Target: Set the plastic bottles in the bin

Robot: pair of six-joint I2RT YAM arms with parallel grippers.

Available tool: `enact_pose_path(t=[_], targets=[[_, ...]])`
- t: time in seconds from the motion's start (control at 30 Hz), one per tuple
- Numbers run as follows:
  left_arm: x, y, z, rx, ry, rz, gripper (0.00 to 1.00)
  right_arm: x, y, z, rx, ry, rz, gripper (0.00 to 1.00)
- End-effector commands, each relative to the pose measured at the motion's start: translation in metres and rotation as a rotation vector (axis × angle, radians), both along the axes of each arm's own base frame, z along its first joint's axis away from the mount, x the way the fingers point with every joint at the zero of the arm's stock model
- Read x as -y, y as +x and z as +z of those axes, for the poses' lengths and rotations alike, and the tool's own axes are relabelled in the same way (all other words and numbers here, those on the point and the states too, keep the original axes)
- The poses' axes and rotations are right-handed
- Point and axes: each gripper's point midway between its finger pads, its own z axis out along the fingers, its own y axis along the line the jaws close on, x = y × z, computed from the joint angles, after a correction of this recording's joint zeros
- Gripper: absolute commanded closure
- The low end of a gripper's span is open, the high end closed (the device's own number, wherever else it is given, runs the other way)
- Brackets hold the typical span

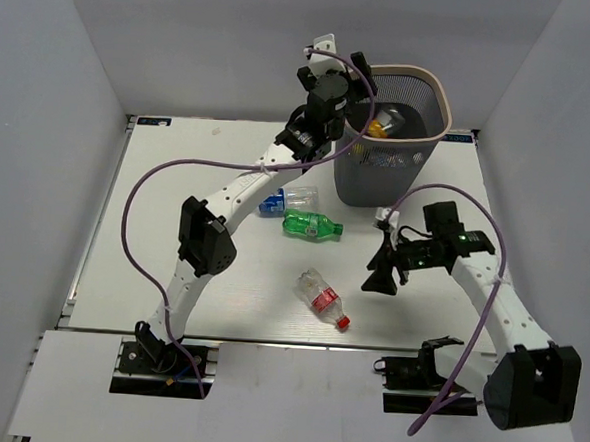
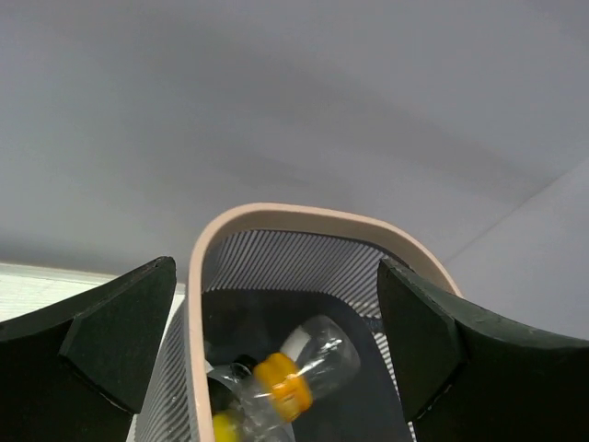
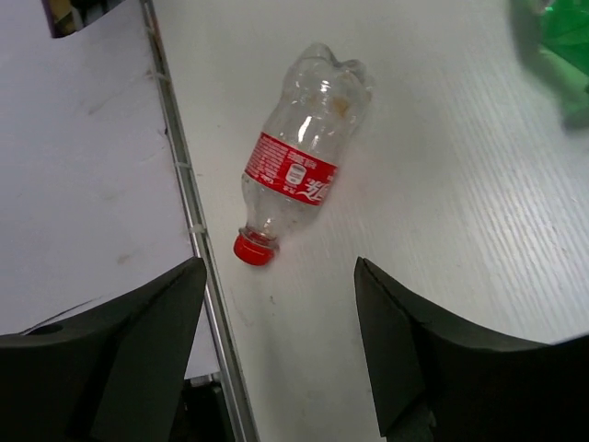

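Observation:
The bin stands at the back right, and a clear bottle with a yellow-orange label lies inside it. My left gripper hovers over the bin's left rim, open and empty. Through its jaws I see that yellow-labelled bottle down in the bin. On the table lie a blue-labelled clear bottle, a green bottle and a red-labelled bottle. My right gripper is open, right of the red-labelled bottle and apart from it. Nothing is between its jaws.
White walls close in the table on the left, back and right. The table's metal front edge runs just beside the red bottle's cap. The left arm's purple cable arcs over the table's left half.

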Motion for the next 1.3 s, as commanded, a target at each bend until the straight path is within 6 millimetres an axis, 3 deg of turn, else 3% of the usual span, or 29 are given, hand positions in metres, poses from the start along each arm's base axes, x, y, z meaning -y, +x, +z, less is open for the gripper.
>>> enact_pose_path(t=[0.0,0.03,0.07,0.1,0.13,0.27,0.3,0.33,0.37,0.4,0.43,0.47,0.5,0.57,0.6,0.63,0.77,0.9,0.97,1.0,1.03,1.1,1.2,1.27], targets=[[-0.012,-0.039,0.084,0.107,-0.036,-0.08,0.0,-0.02,0.01,0.009,-0.004,0.012,0.028,0.28],[-0.016,-0.041,0.076,0.088,0.005,-0.077,0.0,-0.03,0.011,0.008,-0.026,0.012,0.039,0.28],[-0.032,-0.059,0.099,0.106,0.019,-0.083,0.0,-0.036,0.009,0.002,-0.045,-0.007,0.056,0.27],[-0.04,-0.068,0.103,0.105,0.063,-0.088,0.0,-0.039,0.01,-0.001,-0.051,-0.022,0.054,0.27],[-0.044,-0.072,0.074,0.045,0.13,-0.091,0.0,-0.048,0.01,-0.008,-0.087,-0.036,0.046,0.26],[-0.107,-0.131,0.043,-0.074,0.237,-0.07,0.0,-0.071,0.007,-0.017,-0.144,-0.066,0.035,0.21],[-0.119,-0.142,0.0,-0.158,0.284,-0.066,0.0,-0.073,0.01,-0.02,-0.141,-0.086,0.014,0.18],[-0.148,-0.17,0.02,-0.131,0.238,-0.053,0.0,-0.082,0.006,-0.023,-0.182,-0.095,0.002,0.18],[-0.165,-0.184,0.011,-0.155,0.232,-0.018,0.0,-0.087,0.009,-0.024,-0.178,-0.094,-0.003,0.1],[-0.179,-0.198,-0.033,-0.25,0.263,-0.003,0.0,-0.086,0.014,-0.032,-0.175,-0.136,-0.044,0.1],[-0.194,-0.21,-0.042,-0.278,0.25,0.021,0.0,-0.096,0.012,-0.032,-0.17,-0.133,-0.041,0.1],[-0.217,-0.235,-0.061,-0.335,0.224,0.048,0.0,-0.097,0.016,-0.041,-0.176,-0.185,-0.093,0.1],[-0.226,-0.246,-0.071,-0.366,0.209,0.053,0.0,-0.102,0.012,-0.041,-0.175,-0.183,-0.077,0.1],[-0.242,-0.264,-0.091,-0.427,0.187,0.065,0.0,-0.102,0.024,-0.055,-0.135,-0.243,-0.125,0.1],[-0.254,-0.278,-0.11,-0.48,0.21,0.076,0.0,-0.108,0.019,-0.058,-0.129,-0.258,-0.117,0.1],[-0.256,-0.284,-0.119,-0.509,0.192,0.074,0.0,-0.105,0.031,-0.063,-0.087,-0.3,-0.168,0.1],[-0.262,-0.298,-0.15,-0.62,0.249,0.064,0.0,-0.112,0.04,-0.086,-0.067,-0.384,-0.205,0.1],[-0.257,-0.298,-0.16,-0.655,0.274,0.051,0.0,-0.112,0.041,-0.113,-0.032,-0.5,-0.223,0.1],[-0.251,-0.293,-0.161,-0.643,0.267,0.038,0.0,-0.111,0.038,-0.119,-0.032,-0.519,-0.213,0.15],[-0.248,-0.291,-0.162,-0.644,0.268,0.038,0.0,-0.113,0.035,-0.118,-0.024,-0.514,-0.203,0.19],[-0.242,-0.29,-0.17,-0.664,0.276,0.018,0.0,-0.111,0.032,-0.118,-0.03,-0.514,-0.194,0.32],[-0.235,-0.285,-0.177,-0.681,0.236,0.012,0.0,-0.116,0.022,-0.109,-0.052,-0.466,-0.143,0.45],[-0.216,-0.282,-0.192,-0.722,0.137,-0.018,0.0,-0.123,0.007,-0.082,-0.042,-0.376,-0.018,0.66],[-0.201,-0.28,-0.208,-0.751,0.083,-0.043,0.0,-0.123,0.006,-0.05,0.026,-0.314,0.064,0.81]])
